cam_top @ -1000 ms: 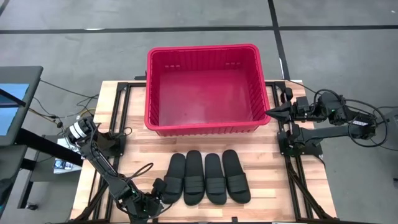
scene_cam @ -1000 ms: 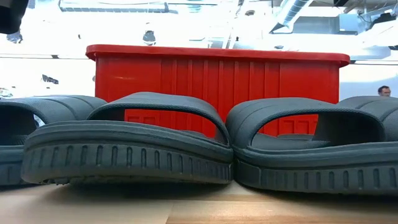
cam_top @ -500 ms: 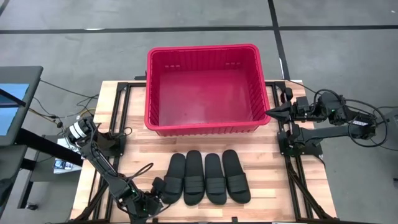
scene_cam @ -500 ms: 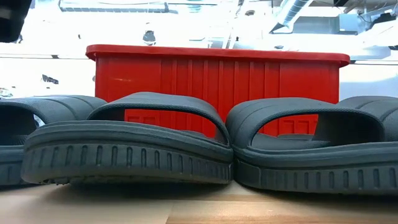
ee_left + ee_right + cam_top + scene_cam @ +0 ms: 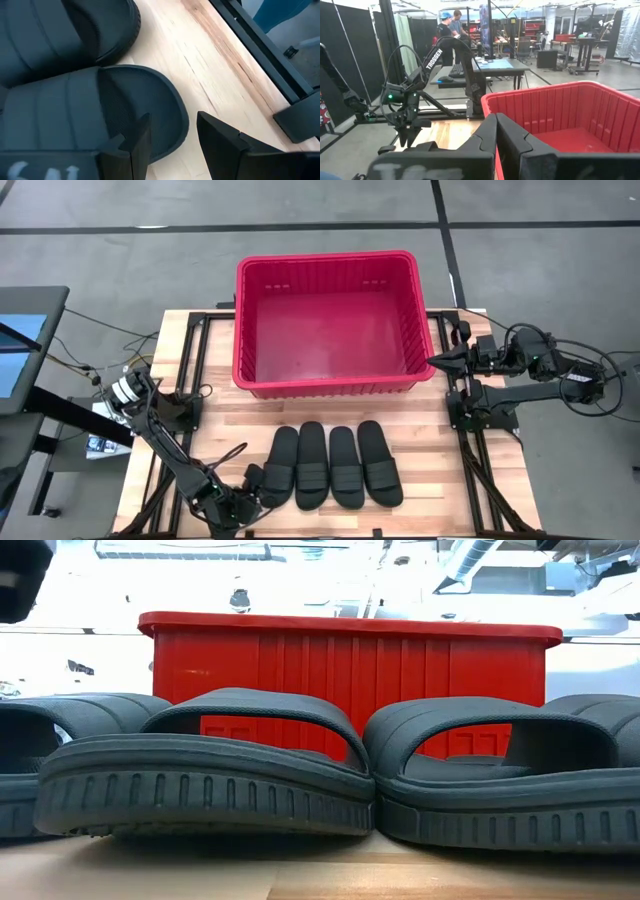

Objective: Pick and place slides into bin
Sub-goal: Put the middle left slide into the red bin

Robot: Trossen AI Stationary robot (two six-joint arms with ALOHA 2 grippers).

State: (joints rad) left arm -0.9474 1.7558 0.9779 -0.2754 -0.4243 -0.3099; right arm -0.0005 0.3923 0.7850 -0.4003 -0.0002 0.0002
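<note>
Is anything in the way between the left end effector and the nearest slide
Nothing visible. The left end effector is open right at the leftmost slide, its fingers straddling the sole's edge on bare table.

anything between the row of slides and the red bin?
Nothing. In the high view a bare strip of wooden table separates the four slides from the bin.
</note>
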